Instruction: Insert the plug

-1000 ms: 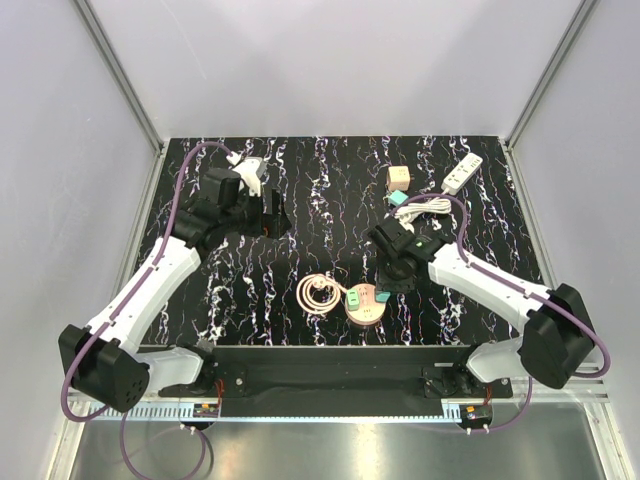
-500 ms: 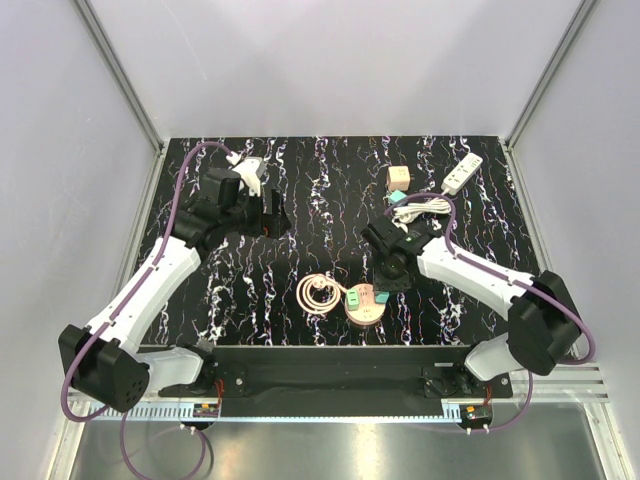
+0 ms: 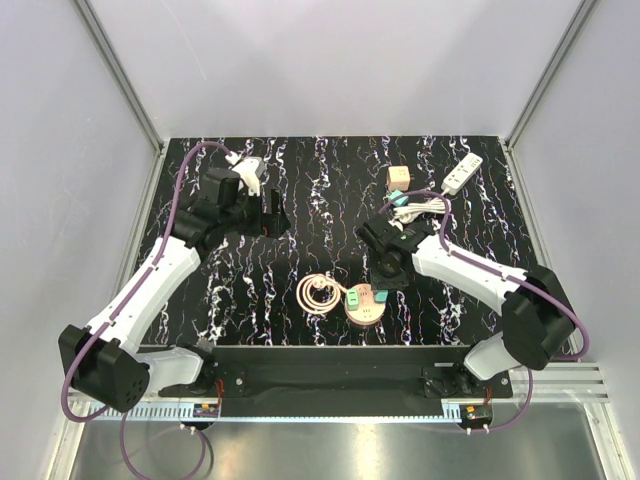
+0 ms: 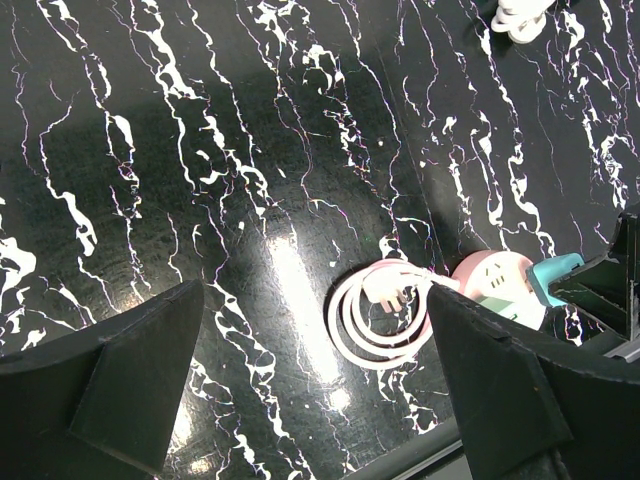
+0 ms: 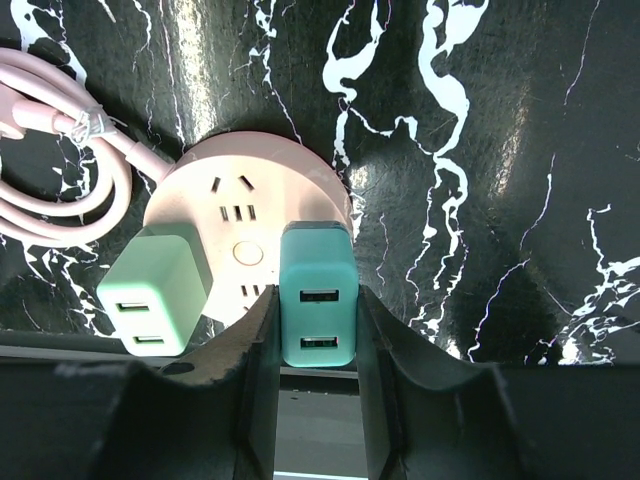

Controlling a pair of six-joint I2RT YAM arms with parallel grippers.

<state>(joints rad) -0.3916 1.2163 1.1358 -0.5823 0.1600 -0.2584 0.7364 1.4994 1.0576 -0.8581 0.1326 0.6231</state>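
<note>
A round pink socket hub [image 5: 245, 190] lies near the table's front edge, also in the top view [image 3: 366, 307], with its pink cable coiled [image 3: 318, 293] to its left. A light green plug [image 5: 155, 290] stands on its left side. My right gripper [image 5: 318, 312] is shut on a teal plug [image 5: 318, 285], held upright on the hub's right side; its prongs are hidden. My left gripper [image 3: 270, 215] is open and empty above the back left, and its wrist view shows the hub [image 4: 495, 285] and coil [image 4: 385, 315] far below.
A white power strip [image 3: 462, 173] with bundled white cable [image 3: 425, 207] lies at the back right. A wooden cube [image 3: 399, 178] and another teal plug [image 3: 398, 198] sit next to it. The table's front rail [image 3: 330, 360] runs just in front of the hub.
My right wrist has shifted a little left and towards the back over the hub, still holding the teal plug. The left arm has barely moved.
</note>
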